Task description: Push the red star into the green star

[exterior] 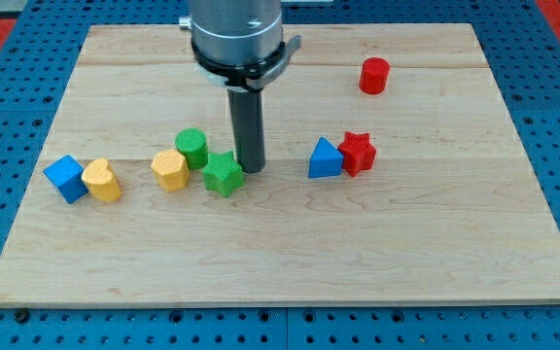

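Observation:
The red star (358, 153) lies right of the board's middle, touching a blue triangle (325, 159) on its left side. The green star (223, 175) lies left of the middle. My tip (252, 170) stands on the board just right of the green star, close to or touching it, and well to the left of the blue triangle and red star. The dark rod rises from the tip to the silver arm body at the view's top.
A green cylinder (192, 148) and a yellow hexagon (169, 170) sit just left of the green star. A blue cube (65, 178) and a yellow heart (102, 181) lie at far left. A red cylinder (374, 76) stands at upper right. The wooden board (280, 262) rests on a blue pegboard.

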`<action>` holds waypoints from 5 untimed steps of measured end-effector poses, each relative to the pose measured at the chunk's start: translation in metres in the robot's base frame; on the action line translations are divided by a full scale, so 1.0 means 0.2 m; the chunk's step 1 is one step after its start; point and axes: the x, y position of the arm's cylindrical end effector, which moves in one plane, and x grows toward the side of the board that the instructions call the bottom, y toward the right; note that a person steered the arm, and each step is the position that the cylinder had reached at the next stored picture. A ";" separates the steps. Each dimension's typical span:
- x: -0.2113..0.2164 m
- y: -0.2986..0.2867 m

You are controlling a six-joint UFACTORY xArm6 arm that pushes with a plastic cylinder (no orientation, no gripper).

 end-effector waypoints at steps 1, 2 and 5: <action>-0.05 0.16; -0.28 0.22; -0.06 0.42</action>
